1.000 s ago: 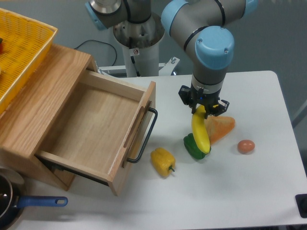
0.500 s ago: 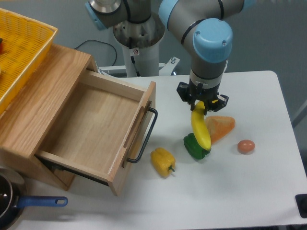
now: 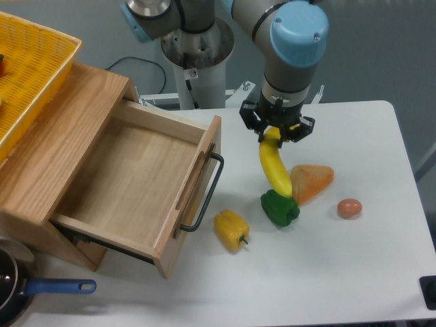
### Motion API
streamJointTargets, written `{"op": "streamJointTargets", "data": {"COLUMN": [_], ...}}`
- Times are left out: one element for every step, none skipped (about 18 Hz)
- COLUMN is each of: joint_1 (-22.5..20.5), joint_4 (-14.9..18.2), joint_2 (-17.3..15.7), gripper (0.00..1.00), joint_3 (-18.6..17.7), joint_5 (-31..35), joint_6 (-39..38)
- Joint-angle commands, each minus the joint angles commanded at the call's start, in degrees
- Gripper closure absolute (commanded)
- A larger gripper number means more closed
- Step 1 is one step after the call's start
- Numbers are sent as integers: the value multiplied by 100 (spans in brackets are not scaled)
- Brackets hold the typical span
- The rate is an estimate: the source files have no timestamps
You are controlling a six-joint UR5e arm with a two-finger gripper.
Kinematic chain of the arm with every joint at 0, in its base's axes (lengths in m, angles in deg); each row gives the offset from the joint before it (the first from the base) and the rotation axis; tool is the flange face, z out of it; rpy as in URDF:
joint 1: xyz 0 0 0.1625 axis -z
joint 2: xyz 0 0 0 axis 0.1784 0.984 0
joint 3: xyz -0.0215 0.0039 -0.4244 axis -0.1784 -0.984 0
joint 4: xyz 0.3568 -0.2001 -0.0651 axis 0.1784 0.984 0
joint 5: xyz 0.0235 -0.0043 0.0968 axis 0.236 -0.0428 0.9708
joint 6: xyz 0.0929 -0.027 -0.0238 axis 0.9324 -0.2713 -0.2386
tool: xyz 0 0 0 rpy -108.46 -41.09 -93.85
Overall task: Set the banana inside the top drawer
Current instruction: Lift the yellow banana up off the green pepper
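The yellow banana [image 3: 274, 169] hangs in the air above the white table, its upper end pinched in my gripper [image 3: 274, 134], which is shut on it. Its lower tip hangs just over a green pepper [image 3: 279, 208]. The top drawer [image 3: 129, 185] stands pulled open at the left, a light wooden box with a bare wood floor and a black bar handle [image 3: 208, 194] on its front. Nothing lies inside it. The banana is to the right of the drawer's front.
A yellow bell pepper [image 3: 231, 229] lies near the drawer handle. An orange wedge [image 3: 313, 180] and a brown egg [image 3: 349, 208] lie at the right. A yellow mesh basket [image 3: 30, 71] sits on the cabinet top. A blue-handled pan [image 3: 27, 289] is at the lower left.
My gripper has risen and shifted left toward the drawer, carrying the banana with it. The banana's lower tip has lifted clear of the green pepper.
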Motion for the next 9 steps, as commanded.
{"op": "streamJointTargets", "data": {"joint_1": [18,18,26,35,35,35,35,35,35], "joint_4": [44,70,88,158,193,220,272,360,448], "joint_2": [-61,-140,-211,-281,-325,-360,-369,-378,-387], "gripper": [60,60,60,60,60,60,60,60,60], "joint_3": [0,0,0,0,0,0,0,0,9], "joint_5": [-140,-272,-352,-492,-641,-730,-757,-774,-783], "joint_6": [-105,-202,-290,-395,-527,-624,-660,-660,-660]}}
